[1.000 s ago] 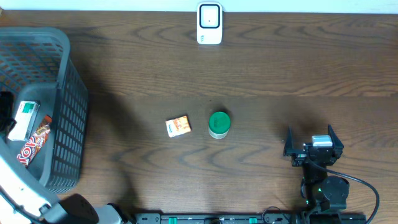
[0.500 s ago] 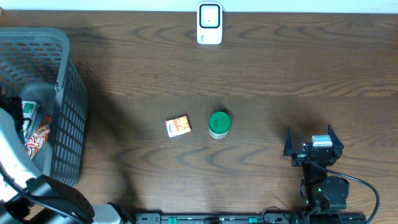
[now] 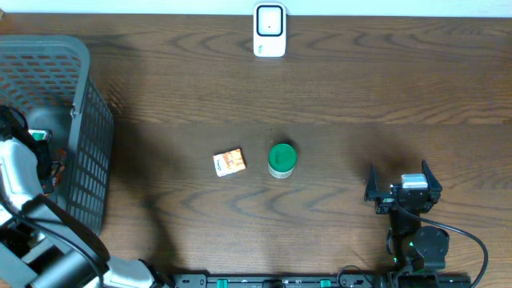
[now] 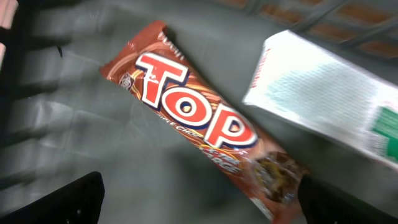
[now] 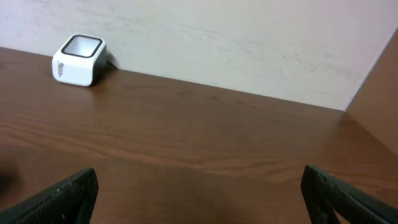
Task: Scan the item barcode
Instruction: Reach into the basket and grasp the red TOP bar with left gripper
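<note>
The white barcode scanner (image 3: 270,30) stands at the table's far edge; the right wrist view has the scanner (image 5: 78,59) at upper left. My left gripper (image 4: 202,208) is open inside the grey basket (image 3: 80,96), low over a red-brown "TOP" chocolate bar (image 4: 199,124) lying flat on the basket floor. The bar's lower end reaches toward my right fingertip (image 4: 348,202). A white packet with green print (image 4: 329,93) lies beside the bar. My right gripper (image 3: 402,182) rests open near the front right, holding nothing.
A small orange box (image 3: 230,162) and a green-lidded can (image 3: 282,160) sit mid-table. The basket's mesh walls (image 3: 92,160) surround my left arm (image 3: 20,180). A pale wall (image 5: 249,37) rises behind the table.
My left arm has swung further into the basket and now covers the bar and packet in the overhead view. The right arm has not moved.
</note>
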`<control>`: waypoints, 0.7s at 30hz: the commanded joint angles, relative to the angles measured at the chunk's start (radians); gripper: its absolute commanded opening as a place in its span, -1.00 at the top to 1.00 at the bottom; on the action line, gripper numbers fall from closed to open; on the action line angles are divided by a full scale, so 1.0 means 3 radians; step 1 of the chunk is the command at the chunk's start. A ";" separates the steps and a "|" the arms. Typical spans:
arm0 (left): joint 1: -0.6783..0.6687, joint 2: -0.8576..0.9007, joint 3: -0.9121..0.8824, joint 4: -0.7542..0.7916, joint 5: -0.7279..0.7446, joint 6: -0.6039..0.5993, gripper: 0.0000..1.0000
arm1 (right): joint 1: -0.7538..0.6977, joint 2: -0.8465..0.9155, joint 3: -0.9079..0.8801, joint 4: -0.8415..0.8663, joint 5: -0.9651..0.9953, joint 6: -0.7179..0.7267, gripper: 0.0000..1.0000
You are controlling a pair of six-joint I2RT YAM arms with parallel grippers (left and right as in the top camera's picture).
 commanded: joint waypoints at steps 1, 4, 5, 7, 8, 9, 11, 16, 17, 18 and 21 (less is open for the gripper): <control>0.0014 0.0173 -0.0008 0.0027 -0.0093 -0.0099 -0.97 | 0.0047 -0.0008 -0.0005 -0.0011 -0.0001 -0.0036 -0.99; 0.0014 0.0276 -0.0008 0.0067 -0.0092 -0.0099 -0.97 | 0.0047 -0.0008 -0.0005 -0.0011 -0.0001 -0.0036 -0.99; 0.0014 0.0312 -0.0008 0.0078 -0.0092 -0.0099 -0.97 | 0.0047 -0.0008 -0.0005 -0.0011 -0.0001 -0.0034 -0.99; 0.0014 0.0359 -0.0008 0.0092 -0.0092 -0.0099 -0.97 | 0.0047 -0.0008 -0.0005 -0.0011 -0.0001 -0.0036 -0.98; 0.0014 0.0389 -0.0008 0.0100 -0.0092 -0.0099 -0.97 | 0.0047 -0.0008 -0.0005 -0.0011 -0.0001 -0.0036 -0.98; 0.0014 0.0426 -0.0008 0.0123 -0.0092 -0.0098 -0.97 | 0.0047 -0.0008 -0.0005 -0.0011 -0.0001 -0.0036 -0.99; 0.0014 0.0483 -0.0008 0.0158 -0.0092 -0.0099 -0.96 | 0.0047 -0.0008 -0.0005 -0.0011 -0.0001 -0.0036 -0.98; 0.0014 0.0645 -0.0008 0.0287 -0.0090 -0.0098 -0.96 | 0.0047 -0.0008 -0.0005 -0.0011 -0.0001 -0.0036 -0.98; 0.0014 0.0669 -0.0008 0.0301 -0.0090 -0.0098 -0.96 | 0.0047 -0.0008 -0.0005 -0.0011 -0.0001 -0.0036 -0.99; 0.0014 0.0699 -0.0008 0.0323 -0.0090 -0.0097 -0.96 | 0.0047 -0.0008 -0.0005 -0.0011 -0.0001 -0.0036 -0.98; 0.0014 0.0769 -0.0008 0.0350 -0.0090 -0.0097 -0.93 | 0.0047 -0.0008 -0.0005 -0.0011 -0.0001 -0.0036 -0.99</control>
